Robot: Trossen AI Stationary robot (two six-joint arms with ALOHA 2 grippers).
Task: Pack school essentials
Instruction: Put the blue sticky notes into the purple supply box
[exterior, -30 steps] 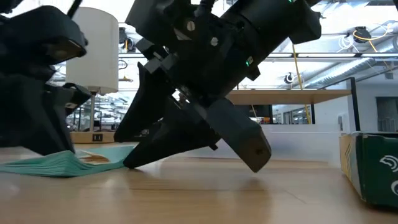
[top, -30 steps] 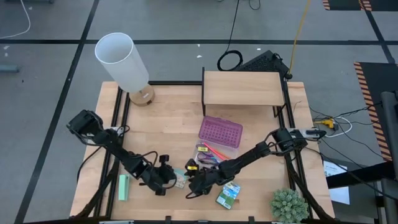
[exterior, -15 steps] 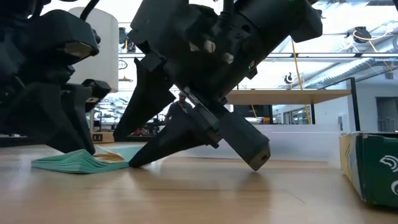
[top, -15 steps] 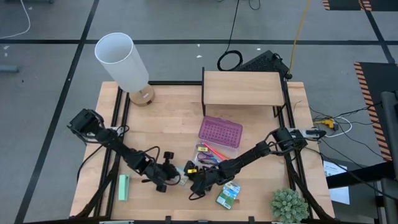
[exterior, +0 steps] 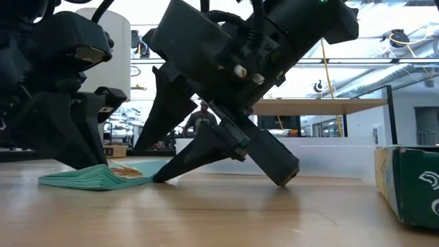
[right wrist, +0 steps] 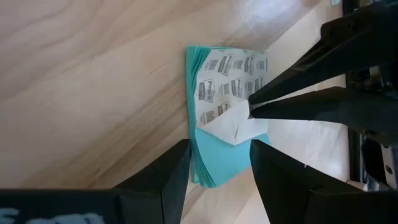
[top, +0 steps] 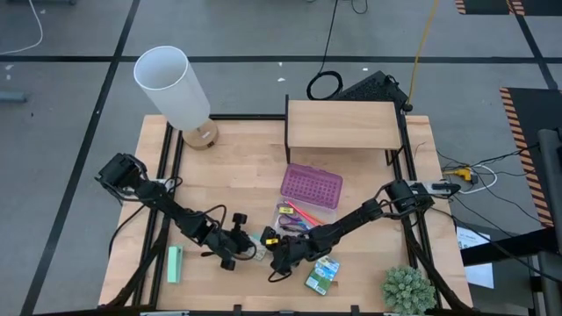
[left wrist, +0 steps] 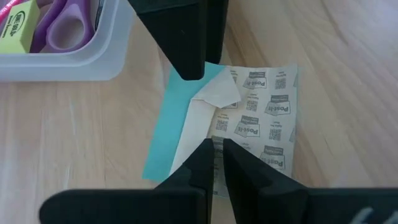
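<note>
A teal sticky-note pad [top: 256, 252] lies flat on the table near the front middle, printed backing sheet [left wrist: 261, 118] up, one corner of the sheet peeled up. My left gripper [top: 237, 248] is at its left, shut on that sheet. My right gripper [top: 274, 263] is at its right, open, a finger either side of the pad's end [right wrist: 217, 174]. Behind them stands a clear case [top: 294, 221] holding purple-handled scissors [left wrist: 59, 28], pencils and a yellow piece [left wrist: 15, 31]. The green-yellow crayon box [top: 322, 275] lies to the right. My left gripper pinches the peeled-up white flap [right wrist: 235, 122] of the pad's backing sheet between its two fingertips. The fingers slant down from the table's left. The pad stays flat on the table [exterior: 89, 180]. My right gripper slants down from the table's right, open. One fingertip [exterior: 161, 177] meets the pad's edge at the table top; whether the other touches I cannot tell.
The purple lid [top: 312, 186] lies behind the case. A mint-green block [top: 174, 263] is at the front left, a white lamp [top: 176, 88] at the back left, a wooden shelf [top: 342, 127] at the back, a small plant [top: 406, 290] at the front right.
My left gripper has gone toward the table's right, closer to my right gripper. The pad has slid along the table with it, up against my right gripper's finger.
</note>
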